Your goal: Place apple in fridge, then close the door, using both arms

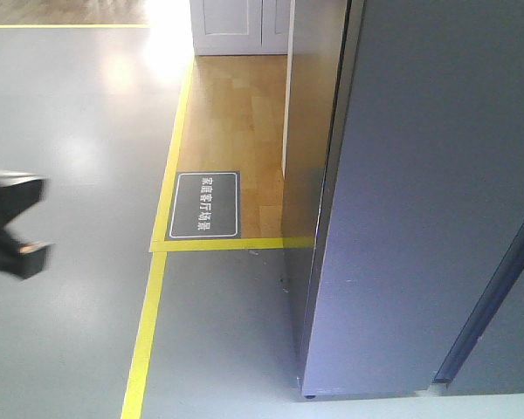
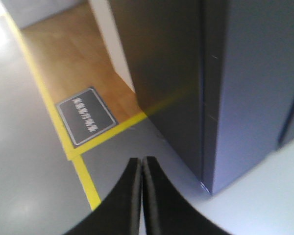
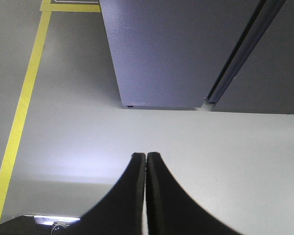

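Observation:
The fridge [image 1: 319, 131] is a tall dark grey cabinet at the right of the front view. Its door [image 1: 419, 201] lies flat against it and no white interior shows. The fridge also shows in the left wrist view [image 2: 166, 73] and the right wrist view [image 3: 166, 49]. The apple is out of view. My left gripper [image 2: 141, 159] is shut and empty, above the grey floor left of the fridge's corner. The left arm [image 1: 13, 223] shows at the front view's left edge. My right gripper [image 3: 146, 154] is shut and empty, over pale floor in front of the door.
Yellow floor tape [image 1: 148, 323] runs along the floor and bounds a wooden area [image 1: 236, 122] holding a dark floor sign [image 1: 205, 205]. A white cabinet [image 1: 236, 26] stands at the back. A second dark grey panel [image 1: 515, 332] adjoins the door's right side.

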{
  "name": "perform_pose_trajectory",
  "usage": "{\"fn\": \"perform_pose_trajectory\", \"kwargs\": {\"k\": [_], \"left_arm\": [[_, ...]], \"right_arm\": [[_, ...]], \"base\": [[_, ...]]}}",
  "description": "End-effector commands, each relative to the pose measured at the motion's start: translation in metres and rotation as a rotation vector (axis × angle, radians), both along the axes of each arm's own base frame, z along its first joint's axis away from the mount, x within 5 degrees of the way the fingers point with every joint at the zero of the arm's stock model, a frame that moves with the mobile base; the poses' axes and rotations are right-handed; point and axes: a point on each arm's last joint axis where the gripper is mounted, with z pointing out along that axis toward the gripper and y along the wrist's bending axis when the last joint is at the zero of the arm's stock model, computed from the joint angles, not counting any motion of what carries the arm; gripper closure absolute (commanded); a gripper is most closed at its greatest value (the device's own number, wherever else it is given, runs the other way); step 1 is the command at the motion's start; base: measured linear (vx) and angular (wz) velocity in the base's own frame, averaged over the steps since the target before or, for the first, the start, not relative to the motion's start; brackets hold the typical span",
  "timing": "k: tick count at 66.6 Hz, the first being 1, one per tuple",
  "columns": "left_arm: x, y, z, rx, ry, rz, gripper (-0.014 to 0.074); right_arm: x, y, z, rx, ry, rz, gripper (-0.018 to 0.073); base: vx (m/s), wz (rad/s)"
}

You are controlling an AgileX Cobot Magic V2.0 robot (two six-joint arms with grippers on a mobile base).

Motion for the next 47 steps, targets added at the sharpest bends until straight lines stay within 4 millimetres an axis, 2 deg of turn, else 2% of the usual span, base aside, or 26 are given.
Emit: {"fn": "perform_pose_trajectory", "kwargs": {"k": [1,11,24,33,47], "left_arm": [[-0.014,0.016,0.004,-0.094,-0.121,0.073,0.0603],[-0.049,0.039,-0.018,-0.137,-0.226,0.164,0.0603],[-0.088,0.055,-0.059,-0.165,-0.39,0.25,0.0603],[-0.102,0.059,-0.095,-0.167,-0.433,0.285,0.0603],[-0.11,0.062,-0.135,-0.199,-0.534,0.309,0.0603]], "right_arm": [[0.004,0.0,0.01,-0.001,-0.068,-0.002,0.0562],[0.004,0.0,0.01,-0.001,-0.068,-0.002,0.0562],[0.004,0.0,0.01,-0.001,-0.068,-0.002,0.0562],[0.004,0.0,0.01,-0.001,-0.068,-0.002,0.0562],[0.004,0.0,0.01,-0.001,-0.063,-0.002,0.0562]], "base": [[0.0,0.0],[0.0,0.0],[0.0,0.0],[0.0,0.0],[0.0,0.0]]}}
